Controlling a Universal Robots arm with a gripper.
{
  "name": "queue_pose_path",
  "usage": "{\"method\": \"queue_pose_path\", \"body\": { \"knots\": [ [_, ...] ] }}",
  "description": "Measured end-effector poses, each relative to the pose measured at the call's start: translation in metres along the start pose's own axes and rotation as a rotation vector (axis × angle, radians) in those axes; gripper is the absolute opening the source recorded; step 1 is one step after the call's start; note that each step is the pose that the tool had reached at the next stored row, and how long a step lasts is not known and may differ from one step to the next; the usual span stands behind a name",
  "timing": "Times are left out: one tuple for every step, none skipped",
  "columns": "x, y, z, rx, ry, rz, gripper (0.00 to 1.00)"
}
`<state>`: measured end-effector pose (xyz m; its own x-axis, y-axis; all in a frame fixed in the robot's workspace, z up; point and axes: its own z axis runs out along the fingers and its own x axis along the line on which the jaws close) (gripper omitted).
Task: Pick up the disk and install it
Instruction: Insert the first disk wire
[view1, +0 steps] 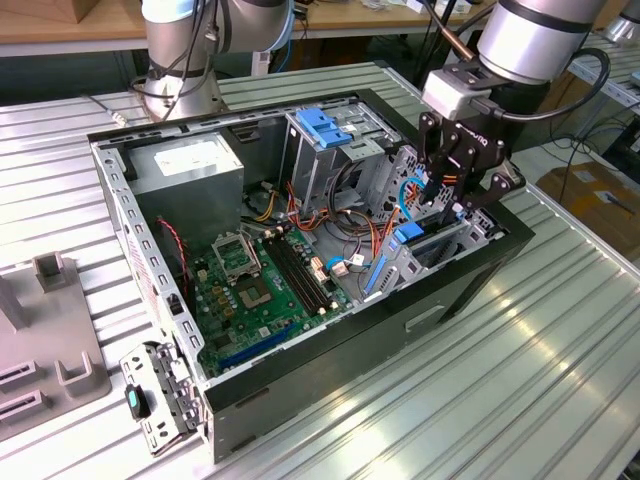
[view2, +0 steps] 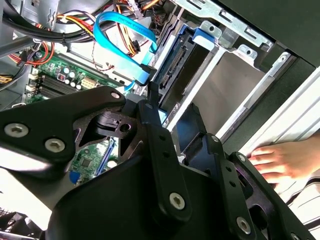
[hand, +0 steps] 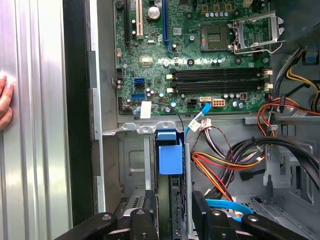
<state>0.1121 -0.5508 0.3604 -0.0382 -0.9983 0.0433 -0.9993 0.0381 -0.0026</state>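
Black pincer (view1: 455, 200) downward over disk (hand: 170, 160)

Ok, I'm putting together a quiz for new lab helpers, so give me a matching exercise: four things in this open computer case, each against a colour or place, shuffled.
Things:
1. disk
2. power supply box
3. motherboard
4. flat cable

Descriptions:
A. green, lying flat
B. light blue, looped
C. standing on edge, right below the hand
D. grey with a white label

Pairs: 1-C, 2-D, 3-A, 4-B.
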Motion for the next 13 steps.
{"method": "queue_pose_path", "body": {
  "knots": [
    [0.0000, 0.0000, -0.0001, 0.0000, 0.0000, 0.000, 0.42],
    [0.0000, 0.0000, -0.0005, 0.0000, -0.0001, 0.000, 0.42],
    [0.0000, 0.0000, -0.0006, 0.0000, -0.0002, 0.000, 0.42],
    [0.0000, 0.0000, -0.0006, 0.0000, -0.0002, 0.000, 0.42],
    [0.0000, 0.0000, -0.0007, 0.0000, -0.0001, 0.000, 0.42],
    [0.0000, 0.0000, -0.0008, 0.0000, -0.0001, 0.000, 0.42],
    [0.0000, 0.0000, -0.0008, 0.0000, -0.0001, 0.000, 0.42],
    [0.0000, 0.0000, -0.0009, 0.0000, -0.0001, 0.000, 0.42],
    [0.0000, 0.0000, -0.0010, 0.0000, 0.0000, 0.000, 0.42],
    [0.0000, 0.0000, -0.0012, 0.0000, 0.0000, 0.000, 0.42],
    [0.0000, 0.0000, -0.0015, 0.0000, 0.0001, 0.000, 0.42],
    [-0.0001, 0.0000, -0.0022, 0.0000, 0.0002, 0.000, 0.42],
    [-0.0001, 0.0000, -0.0034, 0.0000, 0.0001, 0.000, 0.42]
  ]
}}
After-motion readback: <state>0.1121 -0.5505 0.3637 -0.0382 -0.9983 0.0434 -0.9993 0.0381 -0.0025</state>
